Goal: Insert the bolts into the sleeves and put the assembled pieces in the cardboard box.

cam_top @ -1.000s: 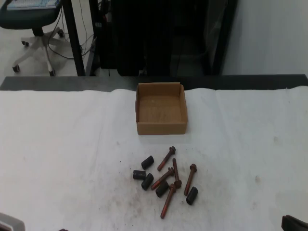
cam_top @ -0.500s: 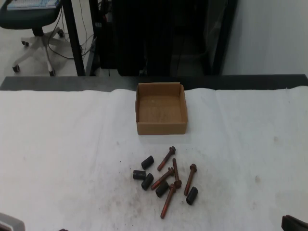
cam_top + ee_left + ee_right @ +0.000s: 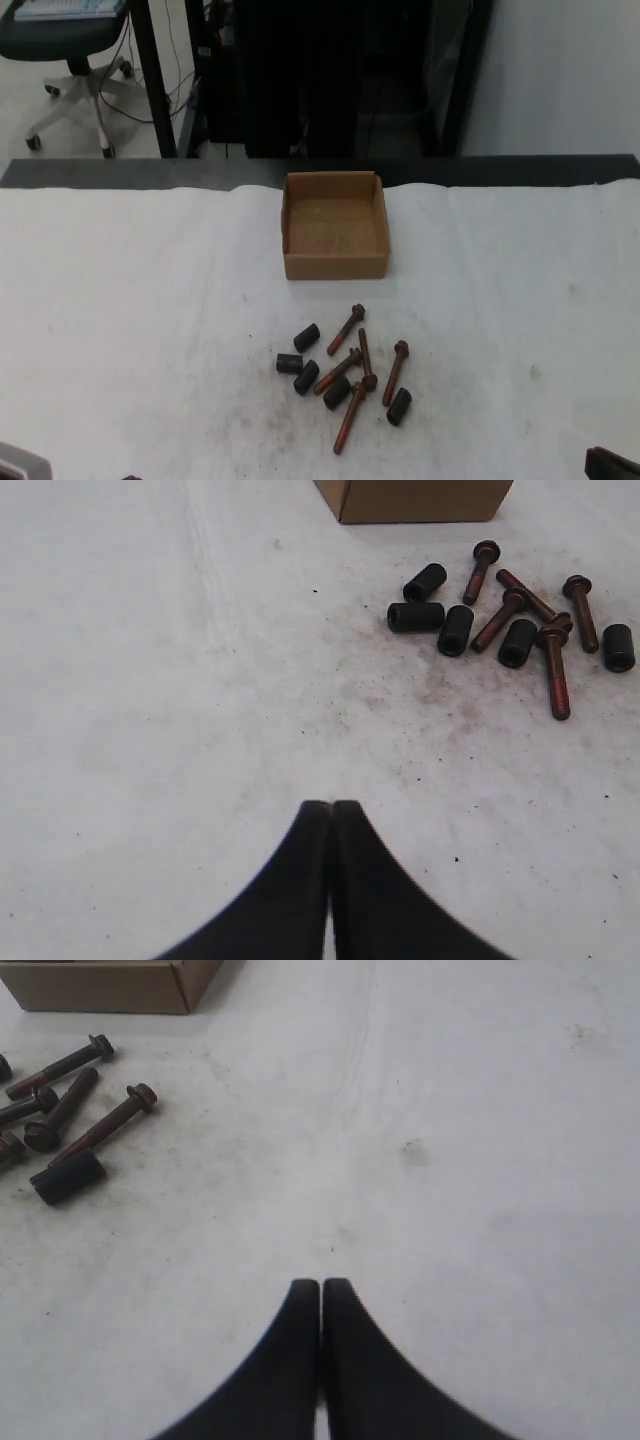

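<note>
Nothing has moved since the earlier frames: the five bolts [image 3: 396,372] and five sleeves [image 3: 307,337] lie in the same loose pile, some touching or crossing, and both arms hold their places. No bolt sits in a sleeve and nothing lies in the cardboard box [image 3: 335,265], so the task looks not yet begun; a first pick is what it calls for.

The pile is near the middle of the bench, with the open-topped box just beyond it. The left gripper [image 3: 331,810] hovers low with its fingers pressed together and holds nothing, the pile off to one side. The right gripper [image 3: 320,1288] is likewise closed and unladen.

A white cloth [image 3: 120,300] covers the bench, smudged dark around the pile. Behind stand a dark cabinet [image 3: 330,70], an office chair [image 3: 70,45] and a pale wall [image 3: 560,70].
</note>
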### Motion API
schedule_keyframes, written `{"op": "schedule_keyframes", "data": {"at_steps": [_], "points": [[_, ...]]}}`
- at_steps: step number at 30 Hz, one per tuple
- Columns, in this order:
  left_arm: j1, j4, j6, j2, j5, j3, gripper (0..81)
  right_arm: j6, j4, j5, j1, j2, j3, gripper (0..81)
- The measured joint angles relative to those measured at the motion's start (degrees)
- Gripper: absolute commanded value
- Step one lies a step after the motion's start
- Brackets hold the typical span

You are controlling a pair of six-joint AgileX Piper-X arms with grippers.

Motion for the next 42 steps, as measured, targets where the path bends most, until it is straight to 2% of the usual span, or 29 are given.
{"op": "schedule_keyframes", "data": {"at_steps": [28,33,35,36,42], "points": [[0.0,-0.8,0.0,0.1,0.0,0.0,0.3,0.0,-1.8,0.0,0.0,0.0,0.0,0.8],[0.0,-6.0,0.0,0.1,0.0,0.0,0.3,1.1,-11.8,0.0,0.0,0.0,0.0,0.8],[0.0,-10.4,-0.1,0.1,0.0,0.0,0.3,4.8,-18.1,0.0,0.0,0.0,0.0,0.8],[0.0,-13.0,-0.1,0.1,0.0,0.0,0.3,9.8,-24.2,0.0,0.0,0.0,0.0,0.8],[0.0,-33.5,-1.3,0.1,0.0,0.0,0.3,16.7,-38.4,0.0,0.0,0.0,0.0,0.8]]}}
